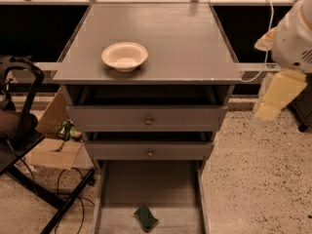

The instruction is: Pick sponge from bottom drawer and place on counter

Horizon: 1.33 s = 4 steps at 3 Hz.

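While the tool (274, 97) hangs at far right, level with the upper drawers: how far open, cannot tell; nothing seen in its hold.
Sponge (146, 218): on the floor of the bottom drawer (152, 184), near its front, about mid-width, green face up.
Bottom drawer: pulled out, open from above.
Sponge long axis: diagonal, upper left to lower right in view.
Bearing: sponge lies well below and left of the tool, well apart.
Tabletop (185, 38): cream bowl (125, 56) sits left of centre.
Judgement: coming move likely down and leftward, the one arm's wrist turned to close across the sponge's short side.
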Tool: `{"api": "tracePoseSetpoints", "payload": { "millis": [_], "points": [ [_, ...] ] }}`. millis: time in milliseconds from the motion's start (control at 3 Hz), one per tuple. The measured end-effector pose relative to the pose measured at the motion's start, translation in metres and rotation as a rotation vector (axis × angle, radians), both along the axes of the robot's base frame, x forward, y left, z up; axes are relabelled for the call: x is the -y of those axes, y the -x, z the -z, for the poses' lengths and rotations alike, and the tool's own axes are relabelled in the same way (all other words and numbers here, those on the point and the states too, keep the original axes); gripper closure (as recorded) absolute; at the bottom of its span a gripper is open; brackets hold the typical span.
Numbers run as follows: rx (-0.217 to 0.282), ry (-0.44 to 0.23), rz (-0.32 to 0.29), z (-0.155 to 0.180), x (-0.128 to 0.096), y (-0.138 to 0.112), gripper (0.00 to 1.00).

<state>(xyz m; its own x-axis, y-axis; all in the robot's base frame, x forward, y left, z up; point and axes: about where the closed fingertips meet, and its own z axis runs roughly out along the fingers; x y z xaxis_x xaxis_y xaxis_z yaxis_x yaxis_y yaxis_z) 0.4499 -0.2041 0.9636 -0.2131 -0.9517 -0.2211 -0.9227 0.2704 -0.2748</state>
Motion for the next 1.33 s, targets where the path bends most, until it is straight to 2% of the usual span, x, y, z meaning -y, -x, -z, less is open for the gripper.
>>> {"api": "tracePoseSetpoints", "payload": {
  "millis": [333, 667, 1000, 1333],
  "points": [
    [0.013, -0.055, 0.006, 0.028, -0.024, 0.005, 0.00],
    [-0.010, -0.135, 0.055, 0.093, -0.041, 0.021, 0.00],
    [-0.056, -0.196, 0.118, 0.171, -0.052, 0.037, 0.00],
    [-0.125, -0.236, 0.183, 0.261, -0.061, 0.054, 0.00]
  ]
}}
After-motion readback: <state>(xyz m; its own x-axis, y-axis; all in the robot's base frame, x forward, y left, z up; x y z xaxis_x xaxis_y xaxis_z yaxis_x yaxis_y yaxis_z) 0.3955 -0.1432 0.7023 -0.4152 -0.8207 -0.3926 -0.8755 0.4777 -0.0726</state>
